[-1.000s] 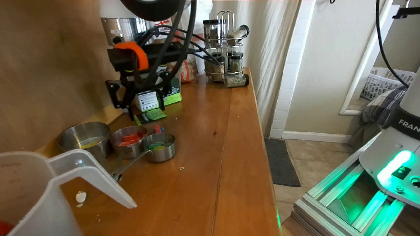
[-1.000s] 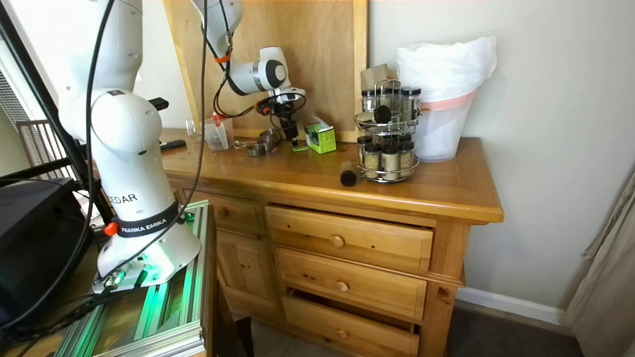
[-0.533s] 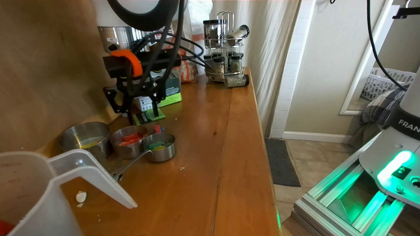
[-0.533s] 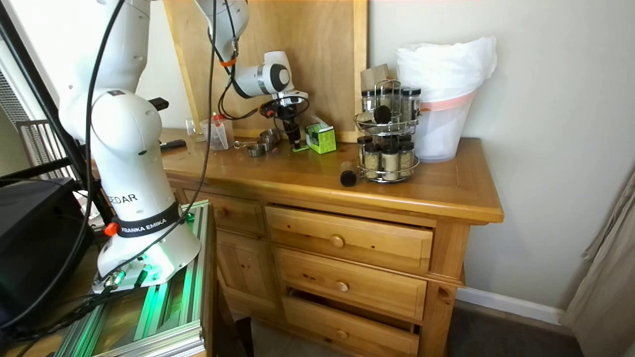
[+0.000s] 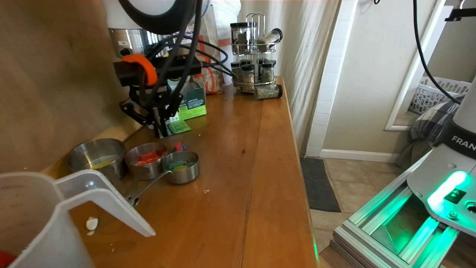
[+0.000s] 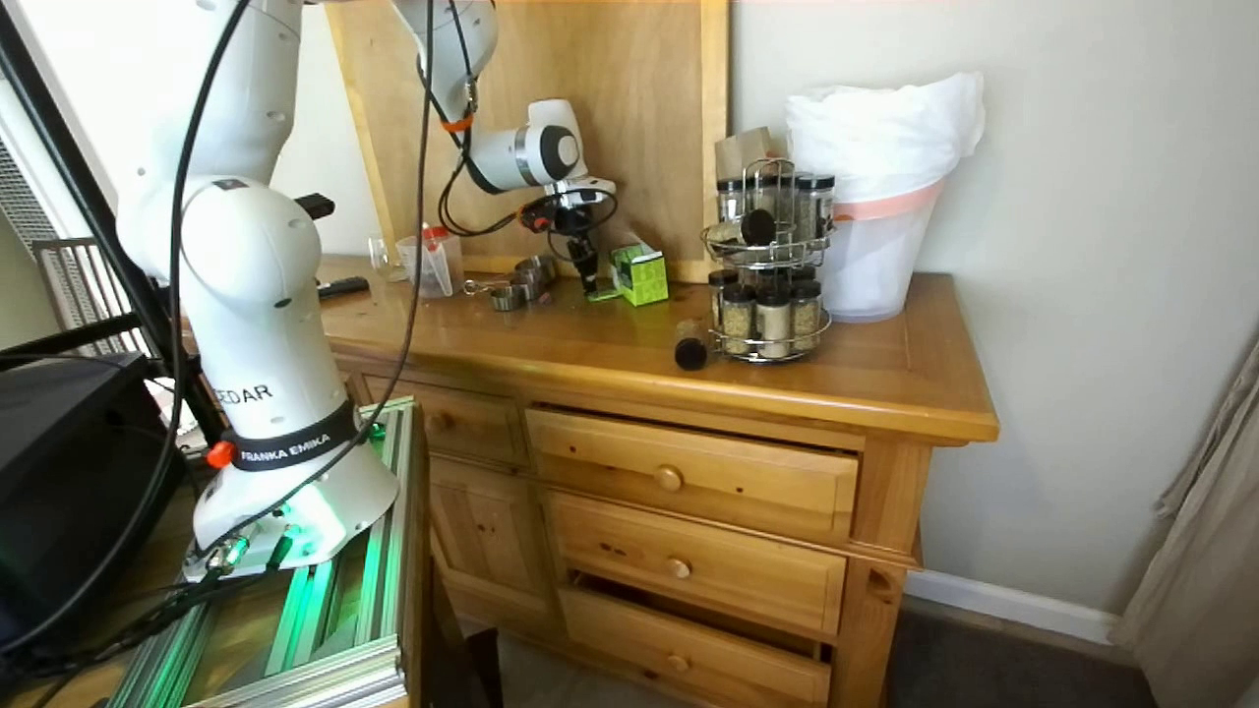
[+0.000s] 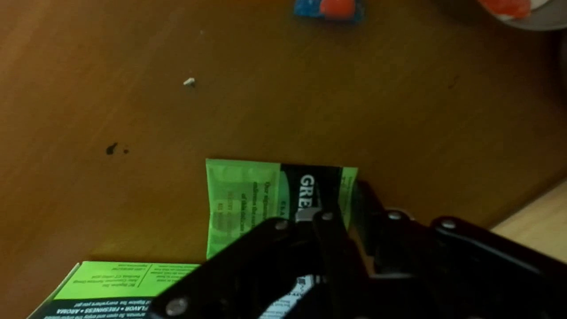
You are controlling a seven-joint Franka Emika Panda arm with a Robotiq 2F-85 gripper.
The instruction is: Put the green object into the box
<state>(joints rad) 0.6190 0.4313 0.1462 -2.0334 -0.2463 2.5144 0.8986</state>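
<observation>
The tool (image 5: 161, 134) is pinching one end of the packet (image 7: 243, 195) low at the tabletop (image 5: 230, 167); the box (image 6: 641, 277) is standing just beside them

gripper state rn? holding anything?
Gripper has its jaws nearly together by one end of the green-and-black sachet; whether fully shut or pinching it cannot be told.

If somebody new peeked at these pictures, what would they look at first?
Probably the big white arm at the left of an exterior view, and the green light glowing on its base. In the wrist view, it's likely the green packet and box in the lower half, partly hidden by the black fingers. The spice rack might come next, with a jar lying beside it.
</observation>
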